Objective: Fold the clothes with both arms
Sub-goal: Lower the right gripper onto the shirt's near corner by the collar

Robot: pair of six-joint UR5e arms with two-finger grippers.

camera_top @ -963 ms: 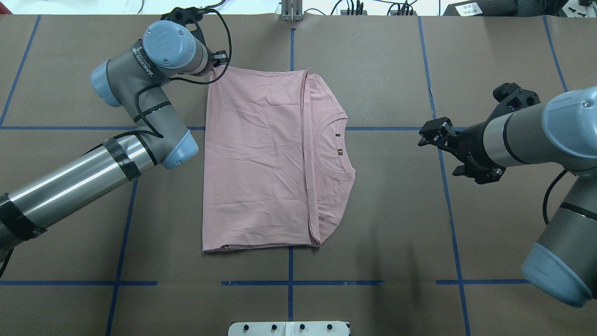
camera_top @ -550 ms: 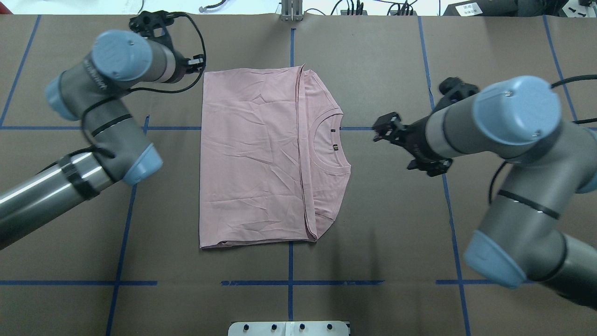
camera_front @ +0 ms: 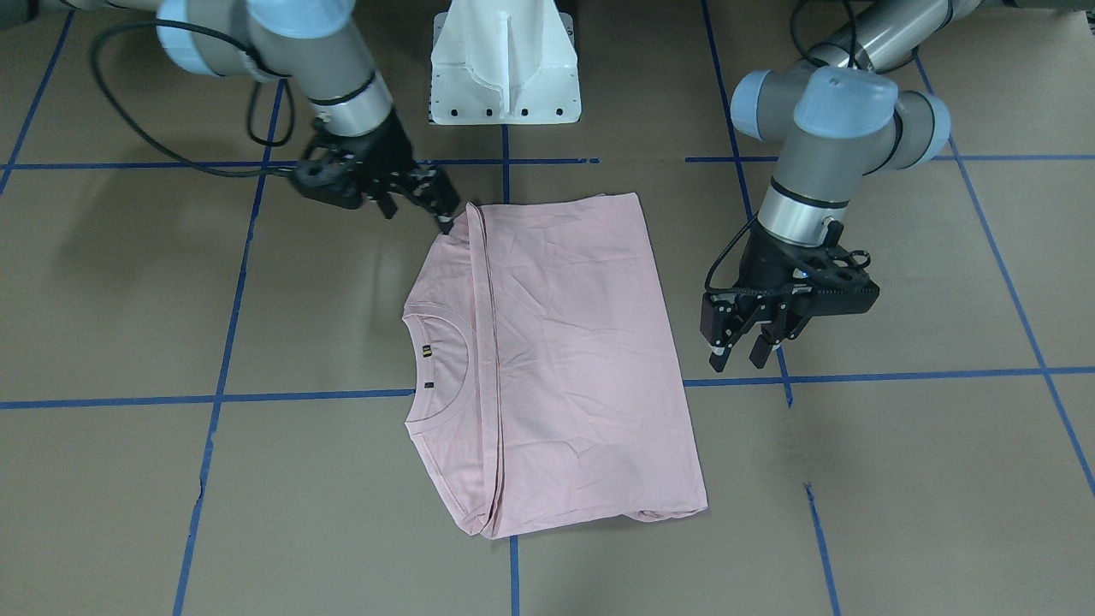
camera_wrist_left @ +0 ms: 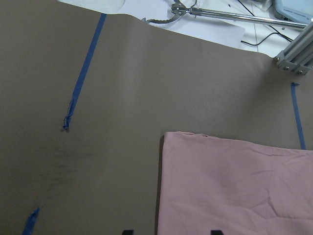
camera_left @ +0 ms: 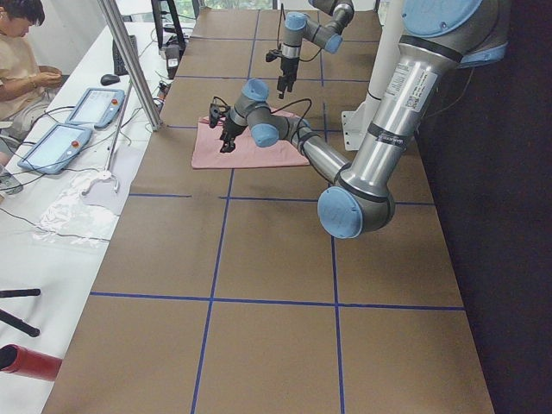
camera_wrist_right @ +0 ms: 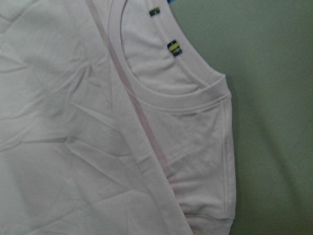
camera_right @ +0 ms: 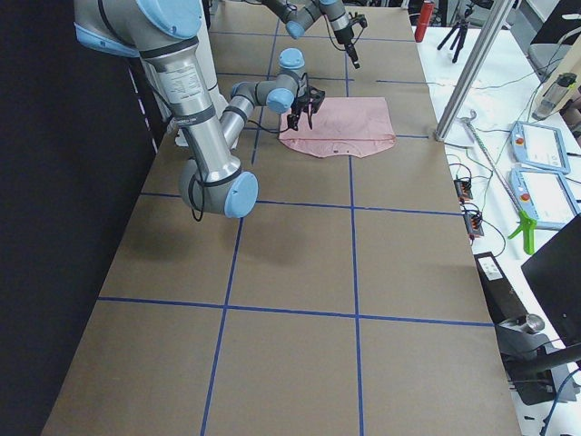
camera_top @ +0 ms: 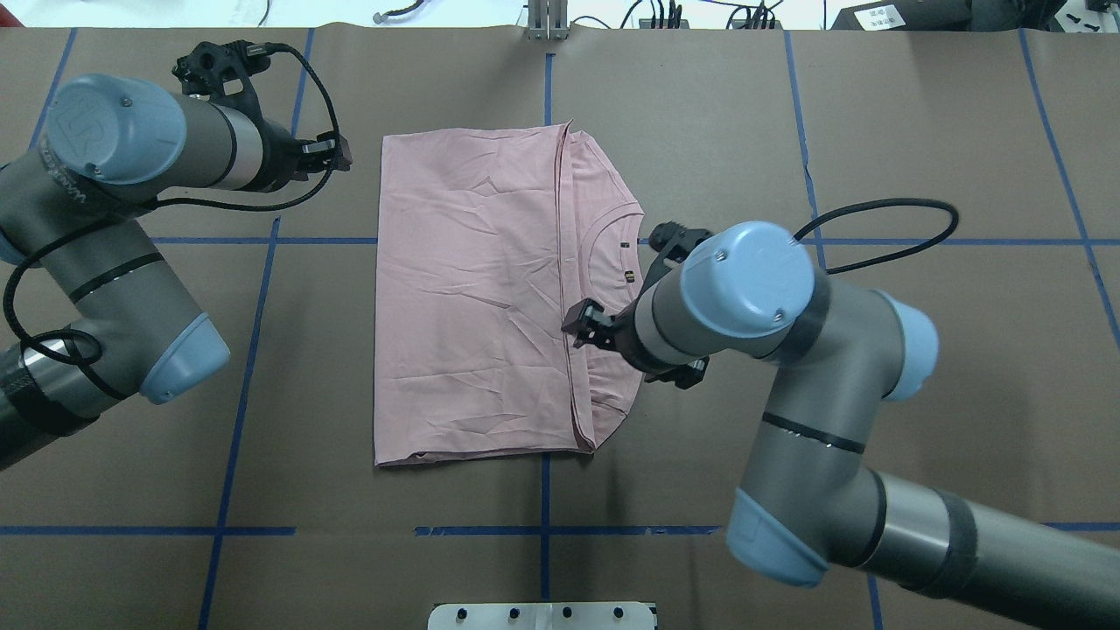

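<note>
The pale pink T-shirt [camera_top: 472,297] lies folded and flat at the table's middle, with its collar [camera_top: 612,262] toward my right arm. It also shows in the front view [camera_front: 565,359] and the right wrist view [camera_wrist_right: 73,122]. No Snoopy print shows. My left gripper [camera_top: 337,156] is open and empty, just left of the shirt's far left corner. In the front view [camera_front: 737,359] its fingers point down beside the shirt, and in the left wrist view [camera_wrist_left: 171,232] the corner lies well beyond its fingertips. My right gripper [camera_top: 582,322] hovers open and empty above the shirt's shoulder part, near the collar.
Blue tape lines [camera_top: 542,529] cross the brown table cover. The white pedestal base [camera_front: 505,68] stands at the robot's edge. A metal post [camera_top: 547,22] stands at the far edge. An operator [camera_left: 21,52] and tablets [camera_left: 95,108] are beyond the far edge.
My left gripper let go of the shirt's far left corner and drew back to the left. My right arm swung in from the right to above the shirt's collar side.
</note>
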